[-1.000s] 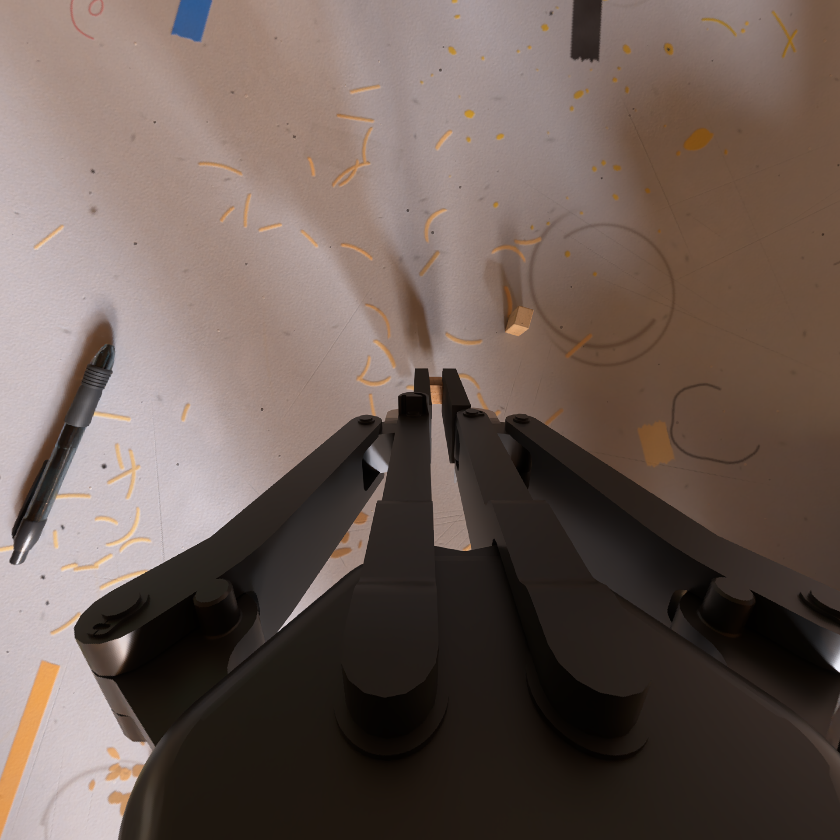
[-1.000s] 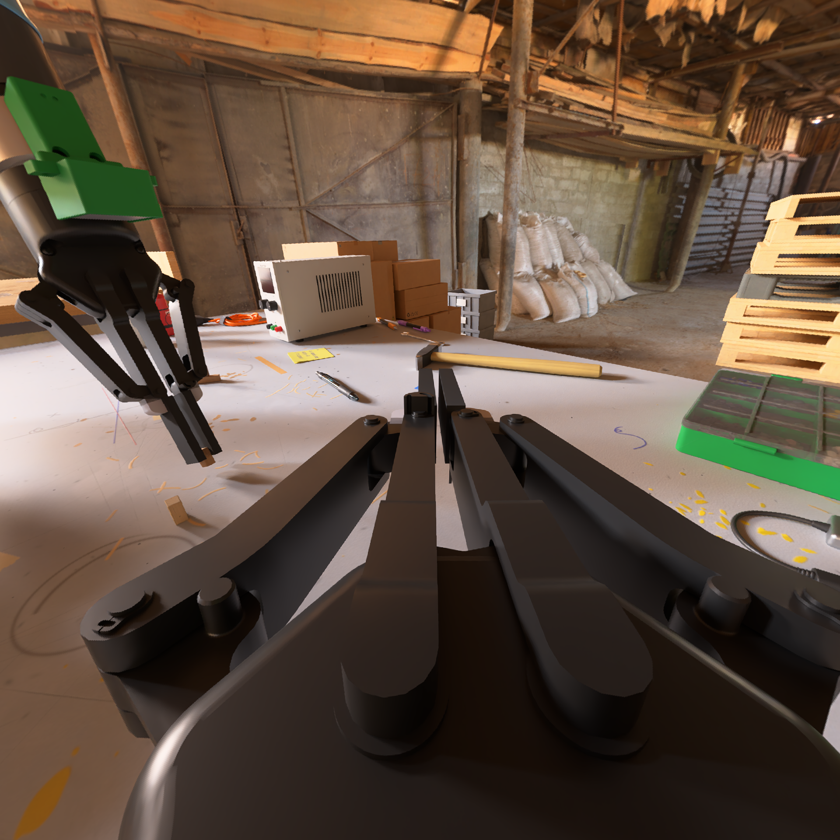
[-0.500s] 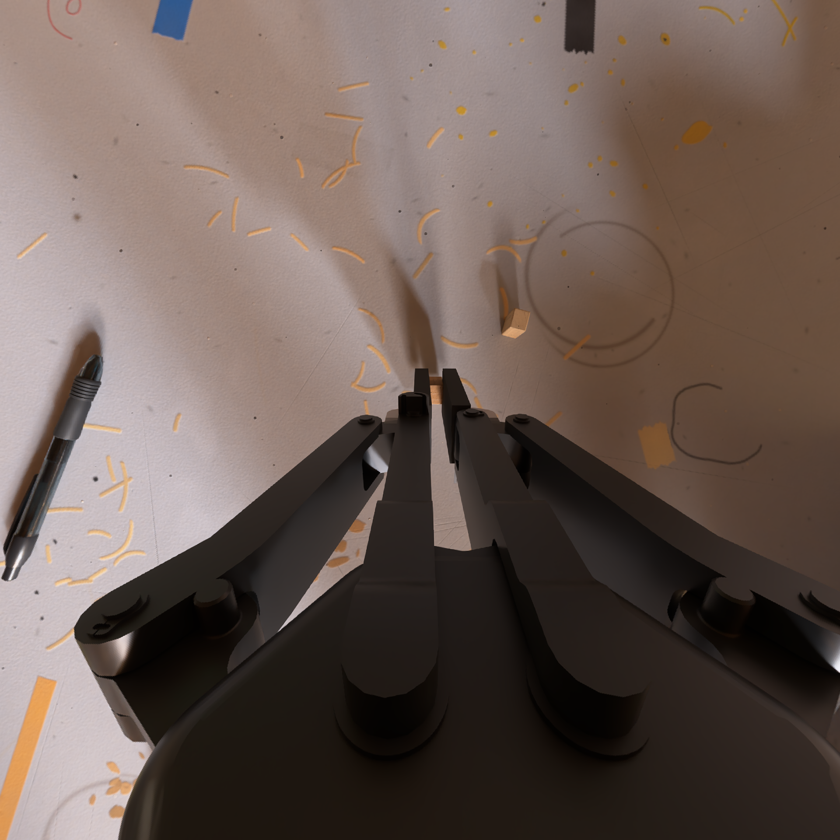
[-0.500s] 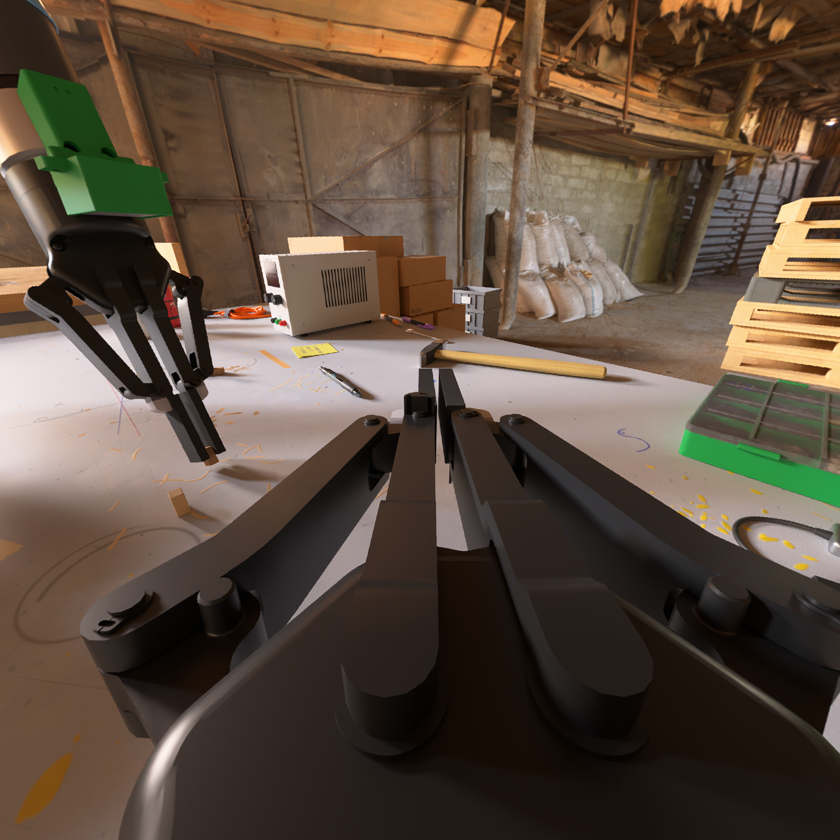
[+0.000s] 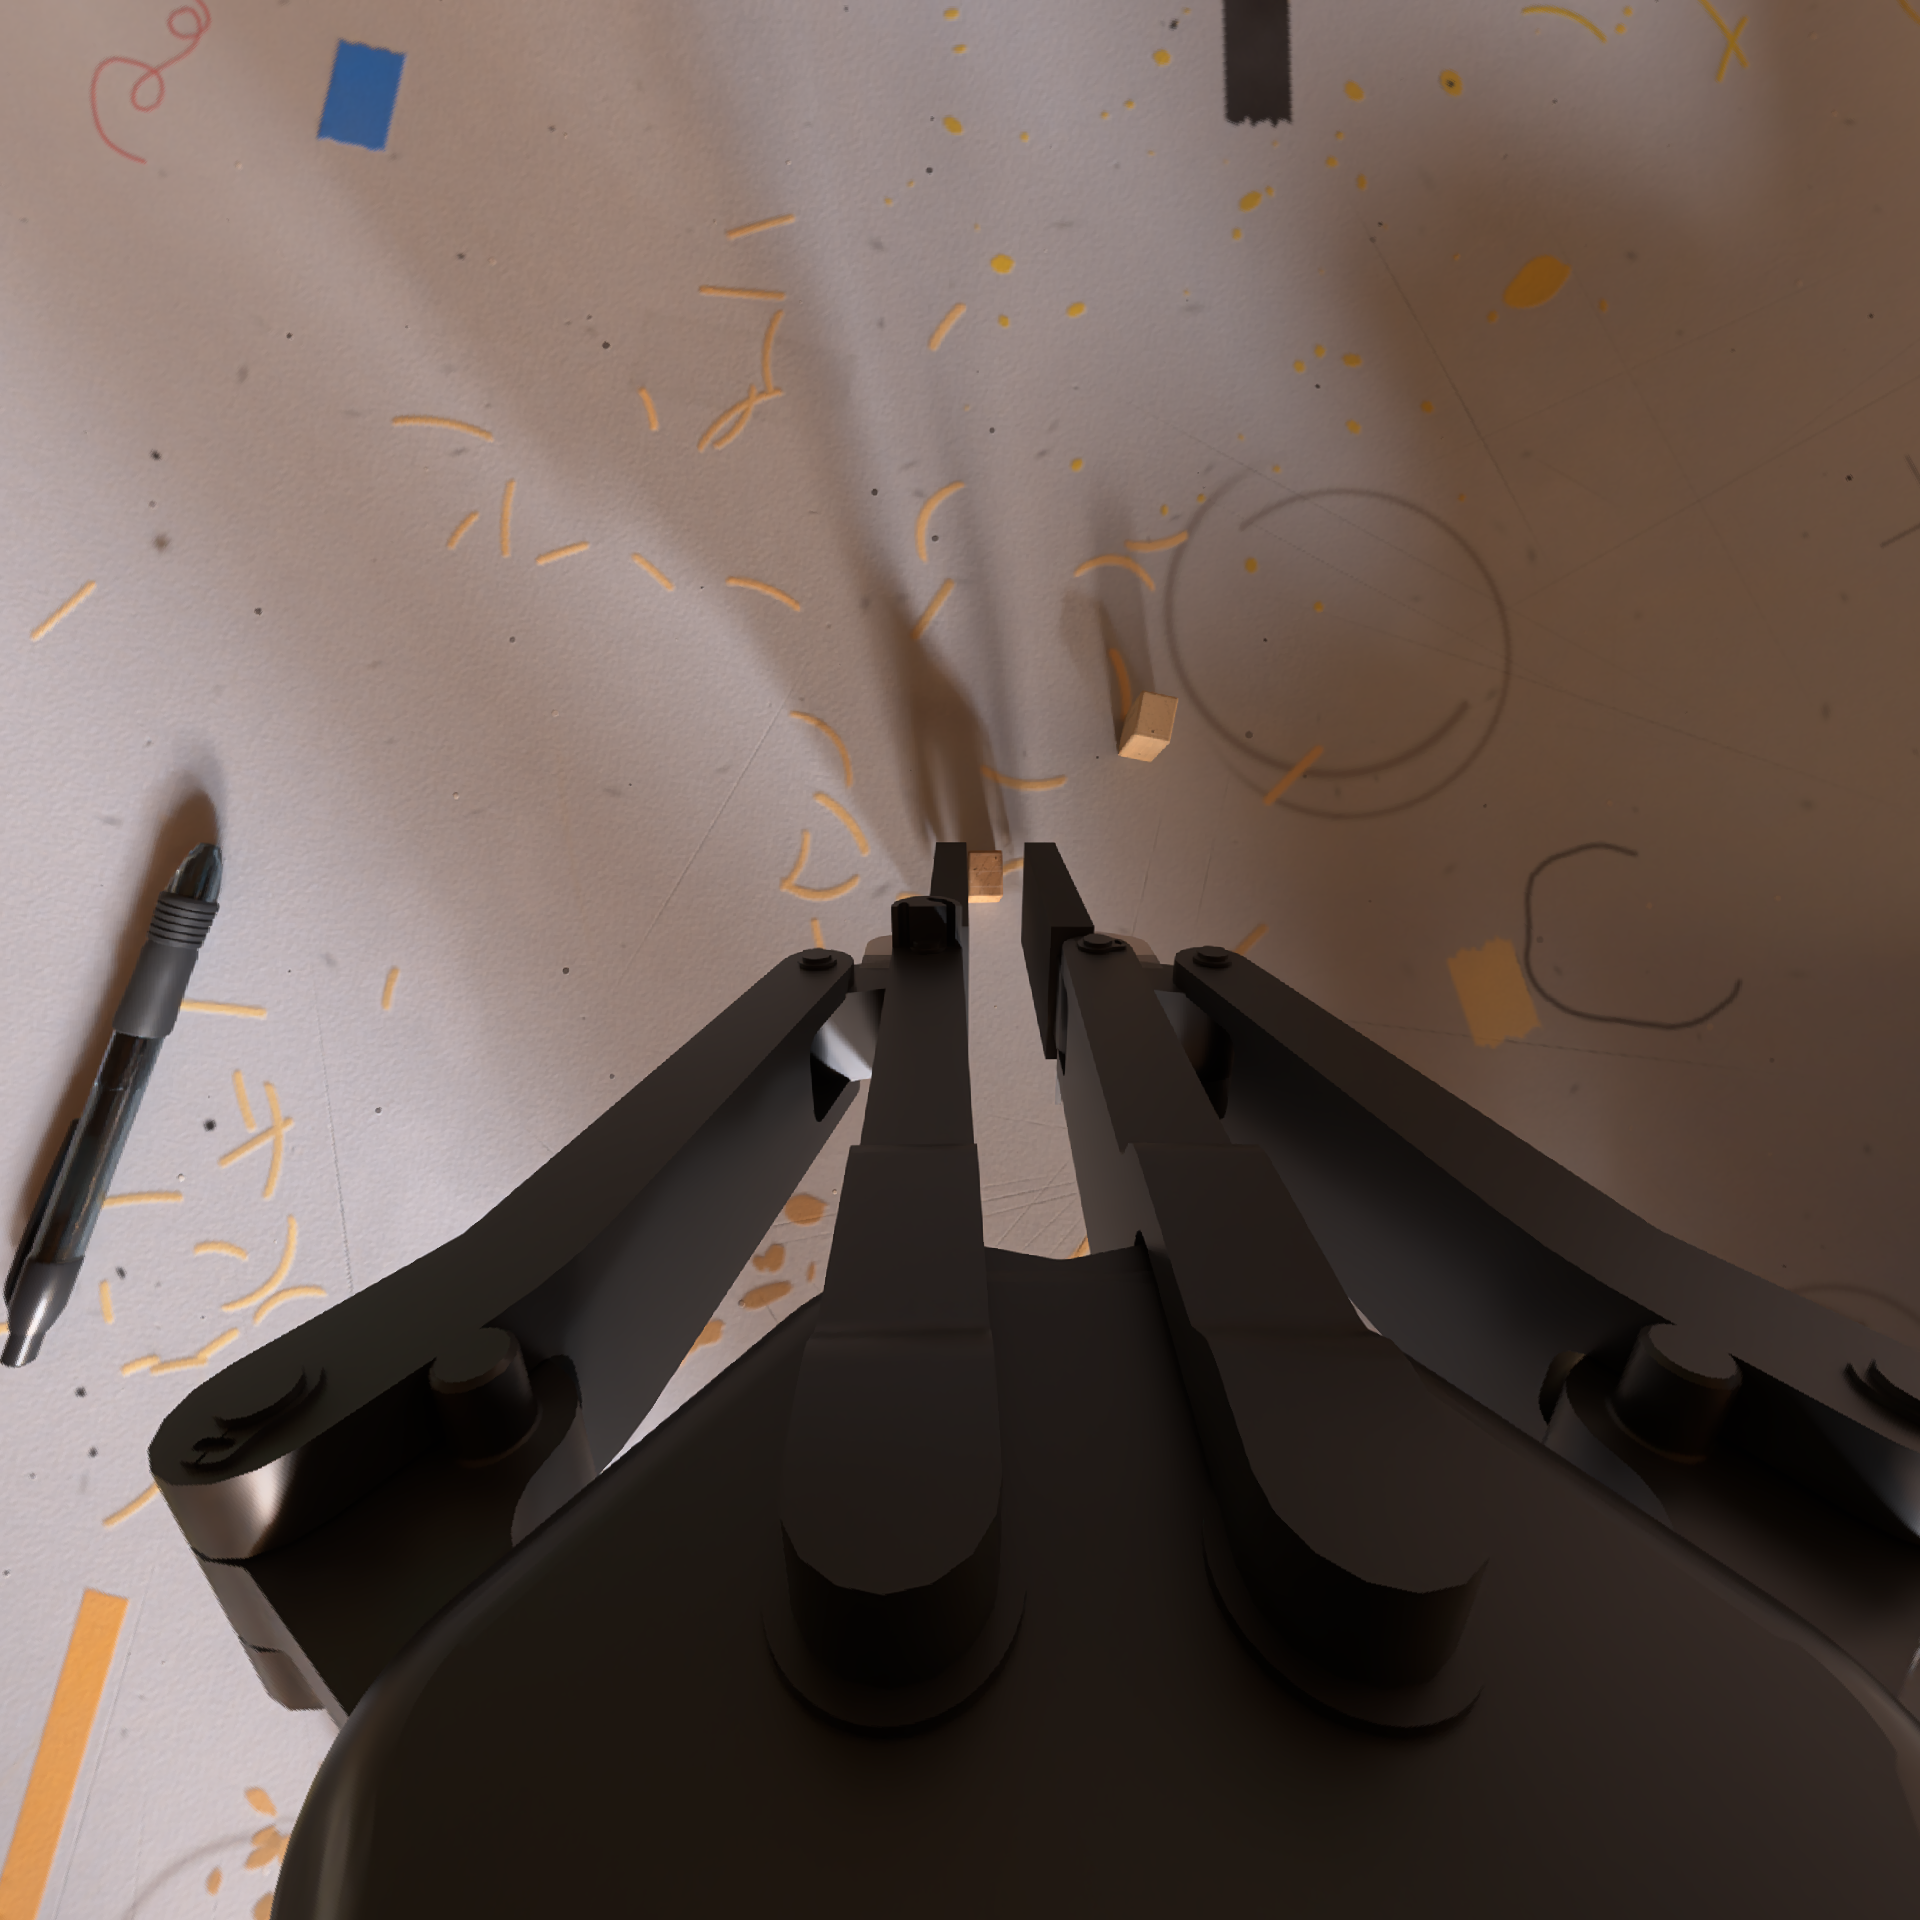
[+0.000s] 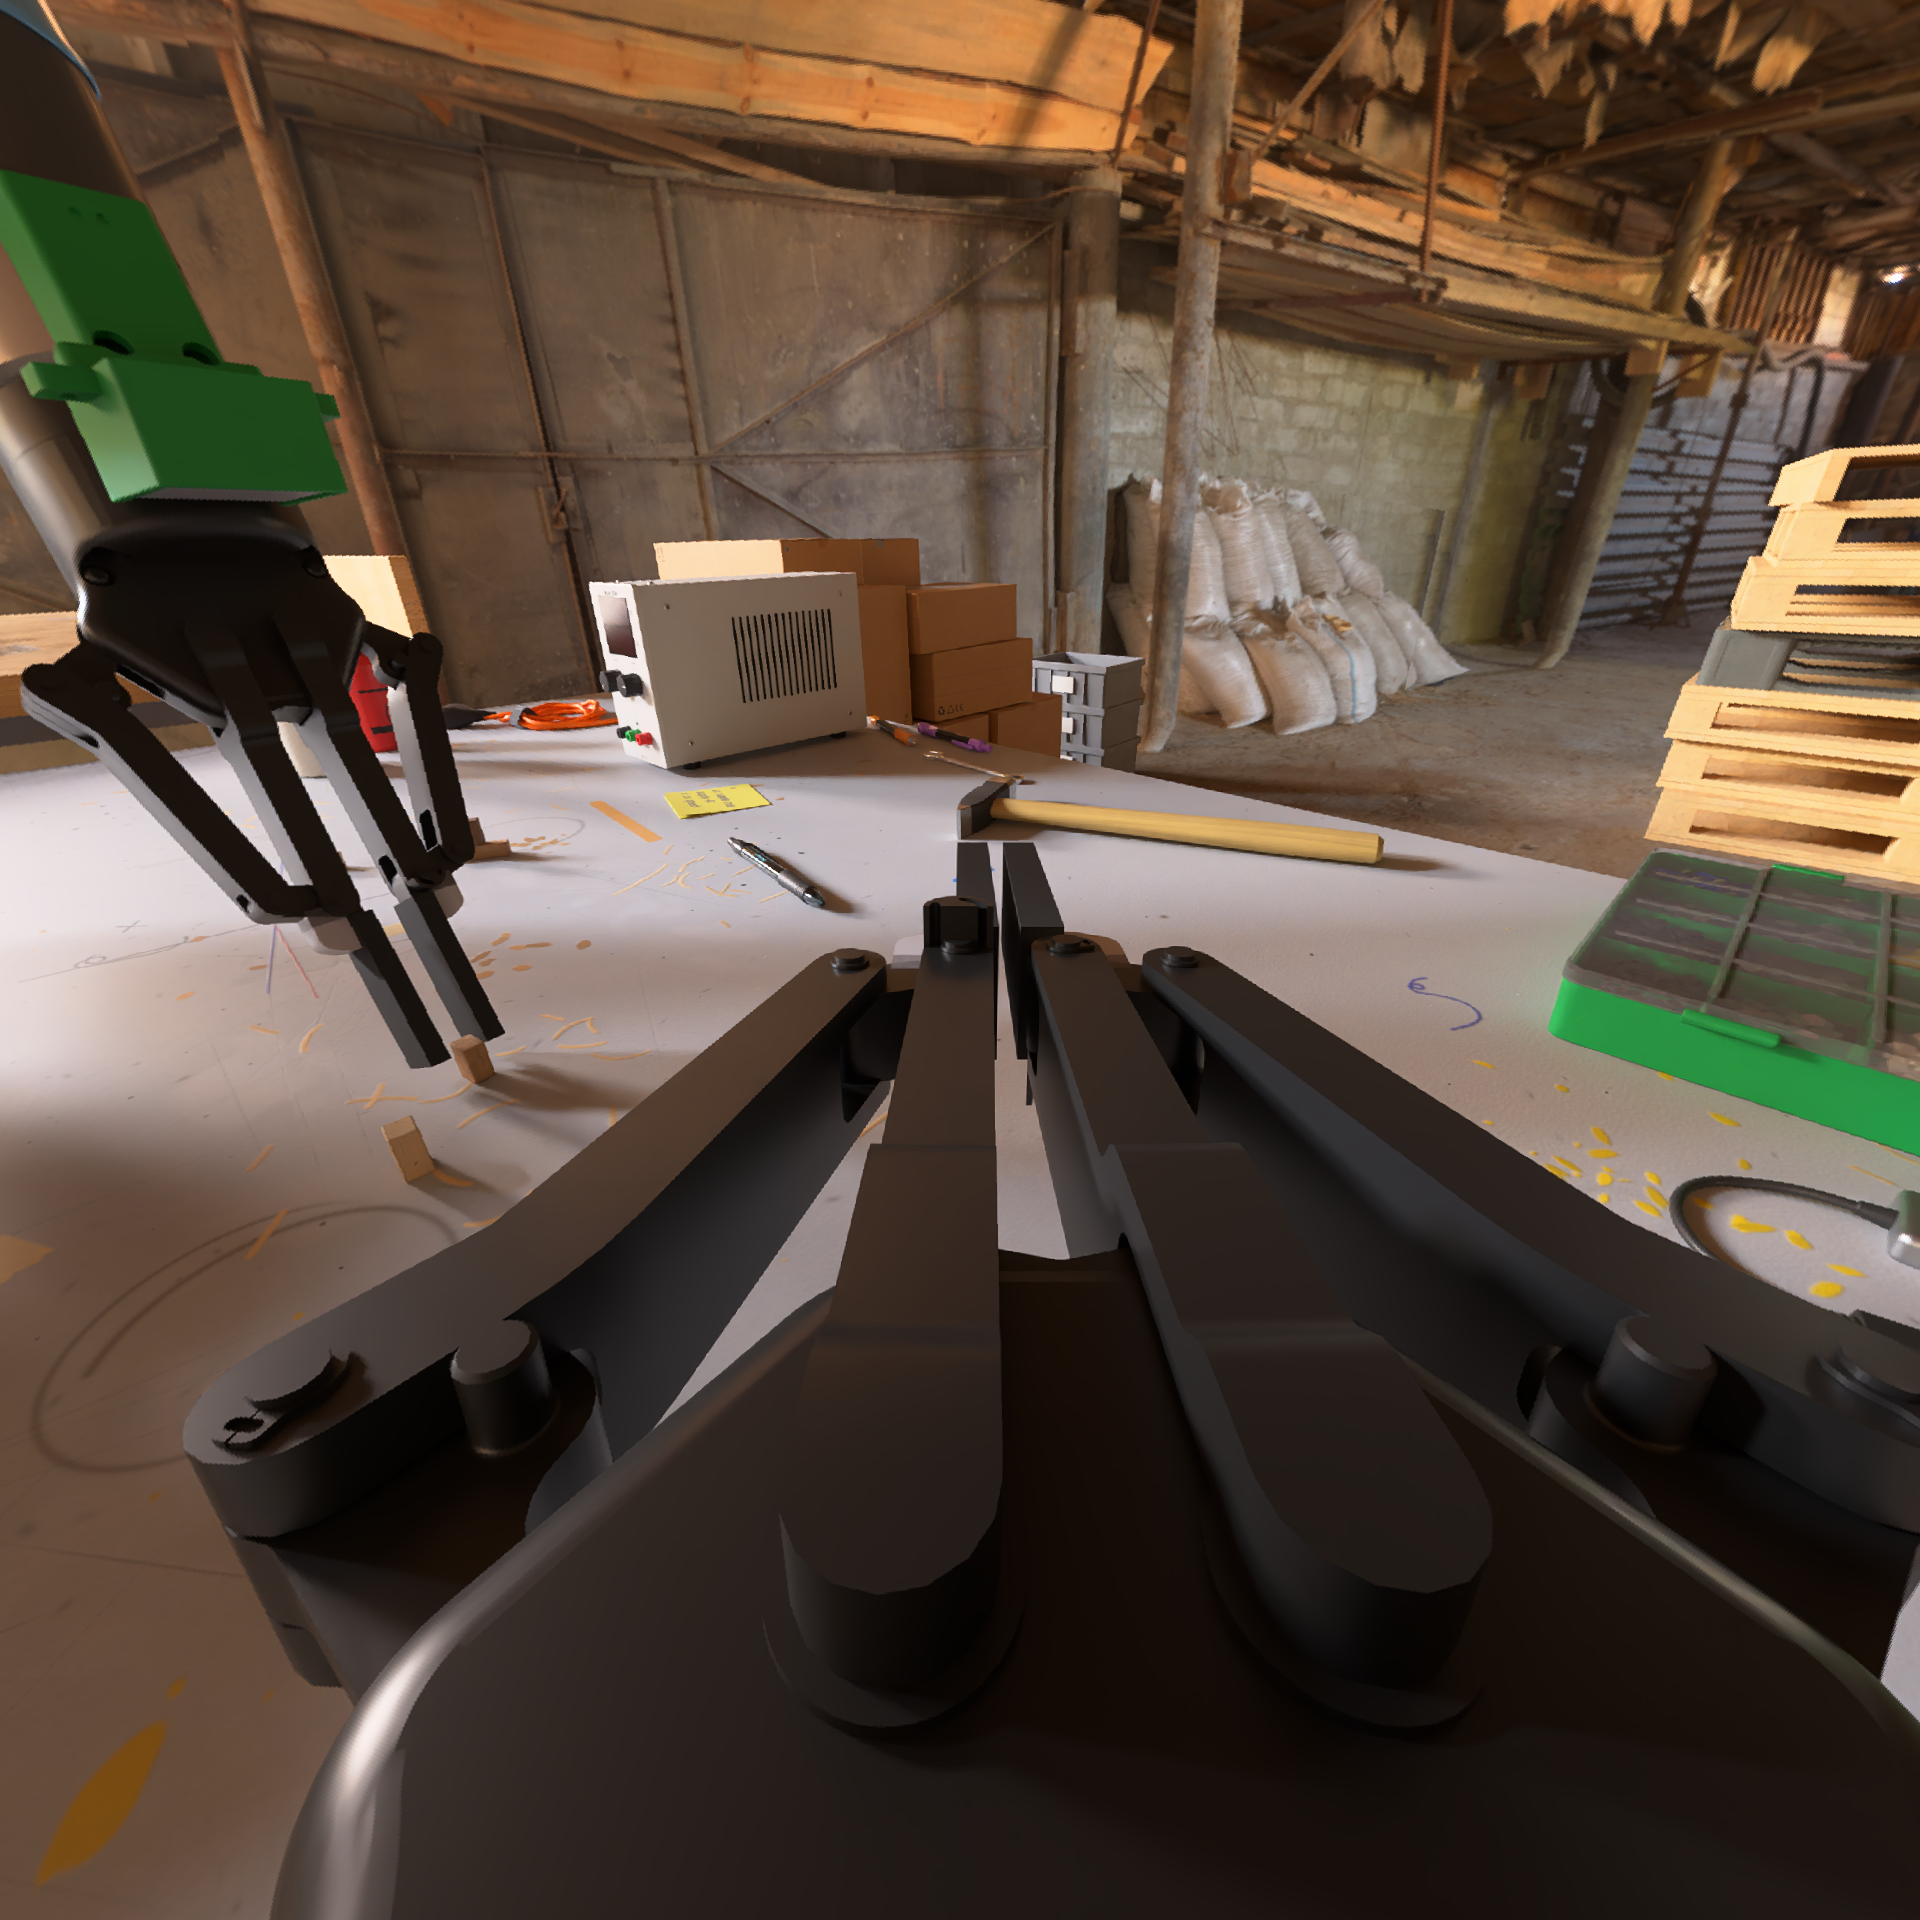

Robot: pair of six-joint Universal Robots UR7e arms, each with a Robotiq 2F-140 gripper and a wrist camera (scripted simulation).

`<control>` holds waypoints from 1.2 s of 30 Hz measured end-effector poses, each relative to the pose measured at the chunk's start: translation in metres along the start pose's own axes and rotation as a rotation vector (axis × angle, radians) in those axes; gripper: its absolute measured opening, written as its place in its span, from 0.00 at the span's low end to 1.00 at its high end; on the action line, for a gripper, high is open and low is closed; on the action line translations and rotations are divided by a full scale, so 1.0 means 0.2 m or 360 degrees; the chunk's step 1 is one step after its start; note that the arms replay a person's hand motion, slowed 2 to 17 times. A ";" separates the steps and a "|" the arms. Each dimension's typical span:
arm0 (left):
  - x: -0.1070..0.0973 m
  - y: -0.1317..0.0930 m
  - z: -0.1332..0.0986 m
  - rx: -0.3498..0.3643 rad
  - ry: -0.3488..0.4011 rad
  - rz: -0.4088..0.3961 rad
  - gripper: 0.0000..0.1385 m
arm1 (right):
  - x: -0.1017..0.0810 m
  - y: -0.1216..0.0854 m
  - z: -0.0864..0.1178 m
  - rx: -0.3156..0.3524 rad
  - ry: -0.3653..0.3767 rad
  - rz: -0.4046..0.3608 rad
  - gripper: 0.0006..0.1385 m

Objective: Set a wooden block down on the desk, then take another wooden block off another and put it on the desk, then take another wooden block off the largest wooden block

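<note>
My left gripper (image 5: 995, 868) points down at the white desk (image 5: 520, 675), its jaws slightly apart. A small wooden block (image 5: 984, 876) sits between the fingertips, with a gap on its right side. In the right wrist view the left gripper (image 6: 457, 1042) hangs low over that block (image 6: 473, 1060), which rests on the desk. A second small wooden block (image 5: 1147, 727) stands on the desk just beyond and right; it also shows in the right wrist view (image 6: 407, 1148). My right gripper (image 6: 992, 868) is shut and empty, above the desk's middle.
A pen (image 5: 114, 1091) lies left of the left gripper. Farther off are a hammer (image 6: 1174, 826), a white instrument box (image 6: 732, 665), cardboard boxes (image 6: 956, 644), a green compartment case (image 6: 1756, 966) and a grey cable (image 6: 1766, 1210). Another wooden piece (image 6: 490, 836) sits behind the left gripper.
The left gripper's jaws have opened a little and let go of the small block, which now rests on the desk. The right gripper stayed shut while its view shifted slightly.
</note>
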State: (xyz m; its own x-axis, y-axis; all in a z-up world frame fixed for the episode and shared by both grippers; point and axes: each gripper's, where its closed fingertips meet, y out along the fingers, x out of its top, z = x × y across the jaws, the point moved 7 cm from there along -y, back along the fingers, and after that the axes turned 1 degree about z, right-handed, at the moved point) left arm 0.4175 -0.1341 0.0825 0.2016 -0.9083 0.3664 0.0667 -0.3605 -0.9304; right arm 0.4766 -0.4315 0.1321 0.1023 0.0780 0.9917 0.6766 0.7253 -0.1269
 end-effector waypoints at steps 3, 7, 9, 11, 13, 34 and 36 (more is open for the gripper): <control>-0.01 0.00 -0.01 0.0003 0.0028 -0.0017 0.13 | 0.00 0.00 0.00 -0.0001 0.0000 0.0003 0.02; -0.02 0.00 -0.02 0.0009 0.0048 -0.0039 0.16 | 0.00 0.00 0.00 -0.0003 -0.0002 0.0008 0.02; -0.03 0.00 -0.02 0.0009 0.0049 -0.0047 0.17 | -0.01 0.00 0.00 -0.0004 -0.0004 0.0012 0.02; -0.03 0.00 -0.03 0.0009 0.0046 -0.0055 0.18 | -0.01 0.01 0.00 -0.0005 -0.0005 0.0015 0.02; -0.04 -0.01 -0.03 0.0006 0.0046 -0.0065 0.19 | -0.01 0.01 0.00 -0.0006 -0.0007 0.0018 0.02; -0.11 -0.03 -0.07 0.0016 0.0043 -0.0098 0.28 | -0.02 0.01 0.01 -0.0001 -0.0024 0.0038 0.02; -0.12 -0.03 -0.08 0.0017 0.0041 -0.0094 0.29 | -0.02 0.01 0.01 0.0001 -0.0024 0.0039 0.02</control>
State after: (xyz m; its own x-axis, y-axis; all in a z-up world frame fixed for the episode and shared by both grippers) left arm 0.3973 -0.1134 0.0793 0.1715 -0.8907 0.4209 0.0881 -0.4117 -0.9071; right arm 0.4765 -0.4288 0.1286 0.1076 0.1061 0.9885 0.6738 0.7234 -0.1510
